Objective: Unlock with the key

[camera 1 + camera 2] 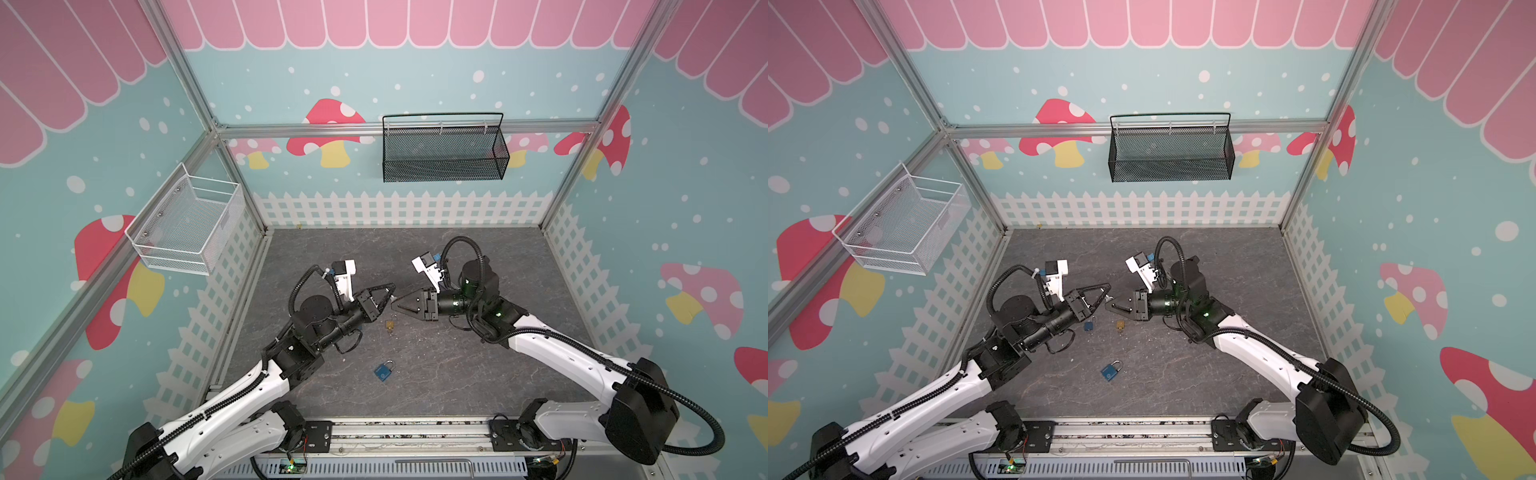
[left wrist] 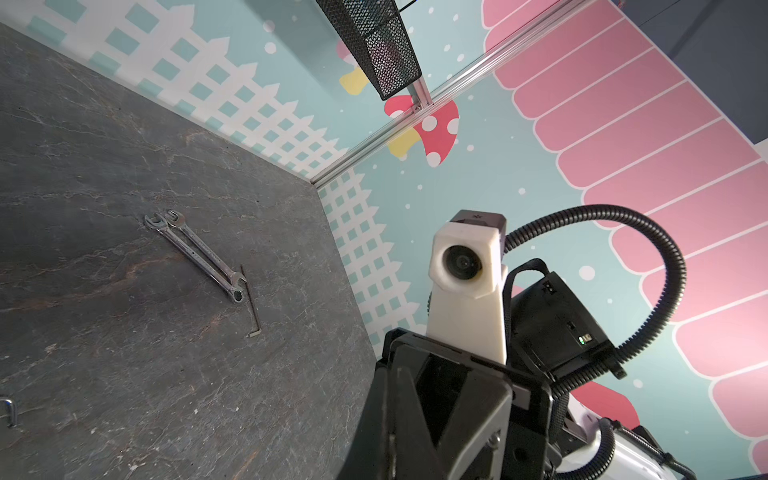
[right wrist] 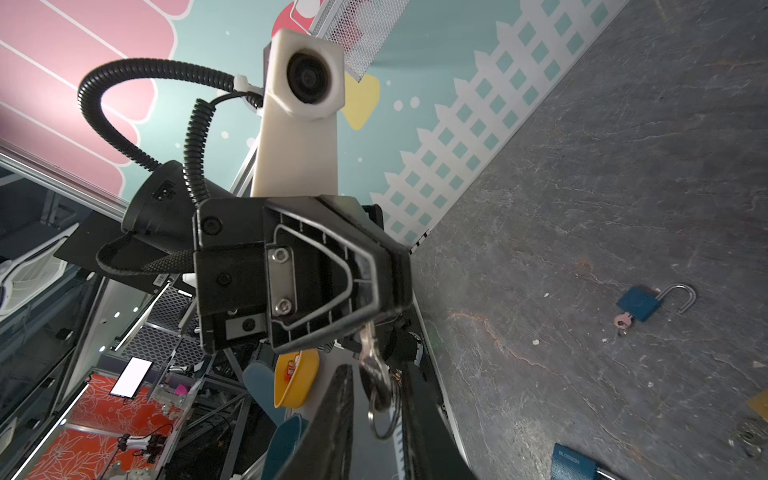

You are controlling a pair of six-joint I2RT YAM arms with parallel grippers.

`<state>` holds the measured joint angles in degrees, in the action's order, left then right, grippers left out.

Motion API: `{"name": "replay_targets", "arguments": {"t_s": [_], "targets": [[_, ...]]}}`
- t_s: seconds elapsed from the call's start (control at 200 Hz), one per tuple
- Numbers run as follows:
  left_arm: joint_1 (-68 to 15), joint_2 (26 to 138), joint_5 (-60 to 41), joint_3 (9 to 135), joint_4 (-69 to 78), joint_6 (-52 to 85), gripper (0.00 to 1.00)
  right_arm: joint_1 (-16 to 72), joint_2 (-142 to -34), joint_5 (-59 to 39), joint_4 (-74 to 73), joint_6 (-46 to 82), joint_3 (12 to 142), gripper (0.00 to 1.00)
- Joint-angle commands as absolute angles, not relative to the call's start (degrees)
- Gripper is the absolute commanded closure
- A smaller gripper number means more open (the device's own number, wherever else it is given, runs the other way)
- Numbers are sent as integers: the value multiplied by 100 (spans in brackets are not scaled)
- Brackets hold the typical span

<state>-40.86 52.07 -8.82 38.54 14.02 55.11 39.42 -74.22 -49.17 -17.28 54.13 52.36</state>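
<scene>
- left end effector (image 1: 392, 289) clamped on key (image 3: 374, 365), mid-air above counter (image 1: 457, 374)
- right end effector (image 1: 395, 308) jaws apart, straddling key
- right should close squarely on key's head before left lets go; blue padlock (image 1: 384, 371) lies on counter nearby

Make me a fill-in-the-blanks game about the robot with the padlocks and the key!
1. The left gripper is shut on a silver ___.
2. On the table lie ___ padlocks.
3. The blue padlock with a small key in it has its shackle ___.
4. The mesh basket on the back wall is ___.
Missing words: key; three; open; black.
</scene>
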Motion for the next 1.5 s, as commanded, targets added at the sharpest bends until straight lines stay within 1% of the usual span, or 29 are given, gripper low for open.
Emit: {"name": "replay_targets", "arguments": {"t_s": [0.0, 0.07, 0.235, 0.475, 0.745, 1.021, 1.166, 1.326, 1.351, 1.421, 1.446, 1.496], "targets": [[-4105, 5237, -877, 3885, 1549, 5535, 100, 3920, -7488, -5055, -2142, 5642, 5160, 77], [-4104, 5229, -871, 3885, 1554, 5520, 100, 3920, -7497, -5023, -2154, 5666, 5173, 80], [-4104, 5194, -836, 3877, 1503, 5476, 100, 3919, -7519, -4966, -2241, 5739, 5167, 81], [-4104, 5074, -683, 3867, 1348, 5390, 100, 3894, -7489, -4911, -2250, 5791, 5101, 88], [-4104, 5019, -611, 3867, 1301, 5361, 100, 3887, -7464, -4922, -2242, 5794, 5095, 89], [-4109, 4966, -529, 3867, 1228, 5303, 100, 3858, -7452, -4904, -2179, 5724, 5120, 96], [-4104, 4952, -508, 3876, 1191, 5261, 100, 3850, -7405, -4764, -1940, 5521, 5155, 98], [-4106, 4956, -483, 3884, 1045, 5239, 100, 3835, -7341, -4485, -1345, 5068, 5267, 100], [-4109, 4949, -490, 3891, 999, 5232, 96, 3824, -7323, -4424, -1257, 4990, 5272, 100], [-4106, 4910, -486, 3924, 807, 5191, 74, 3814, -7254, -4193, -954, 4721, 5266, 100], [-4105, 4885, -476, 3936, 709, 5168, 69, 3807, -7230, -4122, -832, 4618, 5266, 100], [-4104, 4831, -436, 3953, 475, 5127, 63, 3804, -7174, -3929, -601, 4397, 5250, 100]]}}
